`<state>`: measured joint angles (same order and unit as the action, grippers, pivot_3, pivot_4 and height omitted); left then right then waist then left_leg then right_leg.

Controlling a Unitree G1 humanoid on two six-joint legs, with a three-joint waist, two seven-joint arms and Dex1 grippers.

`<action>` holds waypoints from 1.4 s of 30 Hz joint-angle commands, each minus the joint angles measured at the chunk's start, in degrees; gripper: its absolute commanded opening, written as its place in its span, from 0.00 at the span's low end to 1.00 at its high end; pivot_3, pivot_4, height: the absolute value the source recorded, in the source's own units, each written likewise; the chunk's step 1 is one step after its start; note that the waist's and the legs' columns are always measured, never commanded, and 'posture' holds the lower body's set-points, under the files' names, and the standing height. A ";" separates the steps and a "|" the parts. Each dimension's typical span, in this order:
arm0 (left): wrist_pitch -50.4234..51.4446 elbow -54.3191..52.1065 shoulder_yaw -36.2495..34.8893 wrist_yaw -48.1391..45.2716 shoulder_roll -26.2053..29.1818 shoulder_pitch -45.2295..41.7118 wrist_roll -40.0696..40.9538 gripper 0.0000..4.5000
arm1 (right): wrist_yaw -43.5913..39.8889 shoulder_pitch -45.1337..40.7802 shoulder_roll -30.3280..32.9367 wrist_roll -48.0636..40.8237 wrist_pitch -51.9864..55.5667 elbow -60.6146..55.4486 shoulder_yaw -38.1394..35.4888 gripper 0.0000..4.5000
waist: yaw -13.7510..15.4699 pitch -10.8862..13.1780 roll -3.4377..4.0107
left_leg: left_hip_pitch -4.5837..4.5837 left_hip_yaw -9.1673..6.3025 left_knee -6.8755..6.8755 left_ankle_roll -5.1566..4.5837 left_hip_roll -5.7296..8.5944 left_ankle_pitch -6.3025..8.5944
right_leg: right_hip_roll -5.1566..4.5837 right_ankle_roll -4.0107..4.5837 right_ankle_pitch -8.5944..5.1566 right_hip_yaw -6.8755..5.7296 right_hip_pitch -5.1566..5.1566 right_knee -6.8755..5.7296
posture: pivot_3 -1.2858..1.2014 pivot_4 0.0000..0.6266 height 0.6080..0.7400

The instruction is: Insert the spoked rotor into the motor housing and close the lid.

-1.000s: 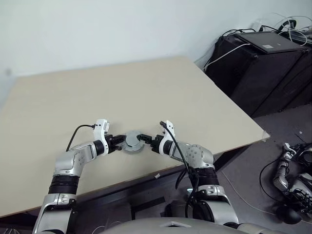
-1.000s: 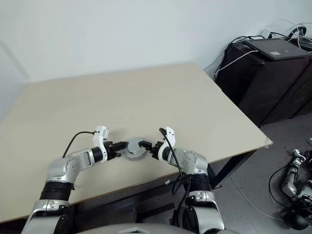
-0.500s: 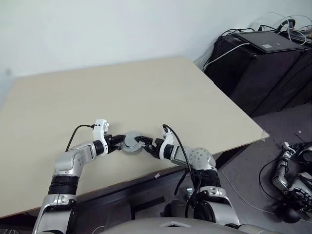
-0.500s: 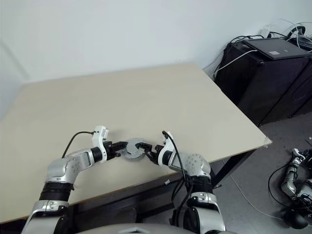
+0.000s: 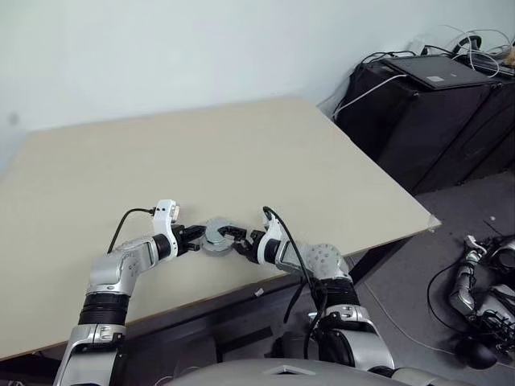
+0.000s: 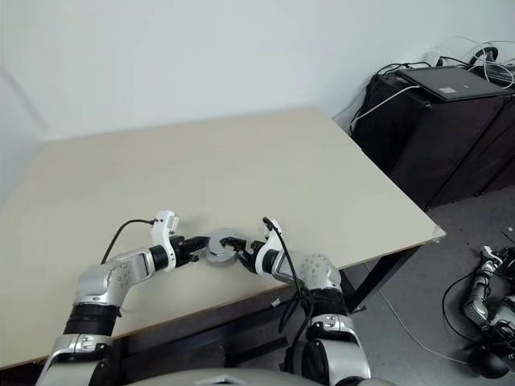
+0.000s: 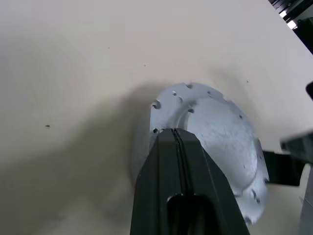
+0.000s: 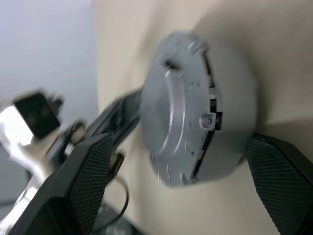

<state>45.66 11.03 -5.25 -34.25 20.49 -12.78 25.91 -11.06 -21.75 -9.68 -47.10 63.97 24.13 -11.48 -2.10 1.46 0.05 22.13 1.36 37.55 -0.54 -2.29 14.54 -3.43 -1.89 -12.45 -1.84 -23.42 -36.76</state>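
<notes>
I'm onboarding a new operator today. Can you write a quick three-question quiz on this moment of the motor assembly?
1. True or false: the left tool has its fingers pressed together against the lid.
2. How does the right tool stand?
A. Shut, away from the lid
B. Open, a finger on each side of the lid
C. Shut on a cable
3. Fill in: the lid sits on the beige ____, near its front edge.

Key
1. True. The left wrist view shows the two fingers closed with no gap, their tips at the lid's notched rim.
2. B. The right wrist view shows the lid between its spread fingers.
3. Table.
</notes>
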 commanded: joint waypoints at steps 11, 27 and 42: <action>0.46 -0.51 1.44 -0.70 -1.39 0.03 -0.66 0.00 | 3.40 -0.64 -7.32 -1.27 -4.80 -0.87 -0.84 0.99 | 0.04 -0.03 -0.04 | 0.45 -0.08 0.03 -0.09 0.12 0.01 | 0.01 -0.17 -0.07 0.06 -0.20 -0.01 | 0.52 0.00 1.00; 0.29 -0.22 0.99 -0.48 -1.99 -0.05 -1.12 0.00 | 0.58 2.20 -6.52 -1.63 -1.68 -5.68 4.13 0.66 | 0.02 0.01 -0.08 | 0.48 -0.07 0.07 -0.10 0.15 0.01 | 0.00 -0.22 -0.04 0.12 -0.21 0.00 | 0.52 0.00 1.00; -0.34 -0.65 0.34 -0.18 -2.56 0.76 -0.91 0.00 | 0.90 2.86 -6.92 0.73 0.38 -6.37 3.71 0.29 | 0.04 0.03 -0.07 | 0.47 -0.07 0.07 -0.10 0.15 0.01 | 0.00 -0.20 -0.05 0.12 -0.21 -0.02 | 0.52 0.00 1.00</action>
<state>44.90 10.92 -6.51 -33.93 19.15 -12.23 24.77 -8.82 -21.31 -9.69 -44.86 64.25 20.27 -10.17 -2.06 1.49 -0.02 22.59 1.29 37.62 -0.64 -2.14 14.55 -3.43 -2.09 -12.49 -1.72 -23.63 -36.77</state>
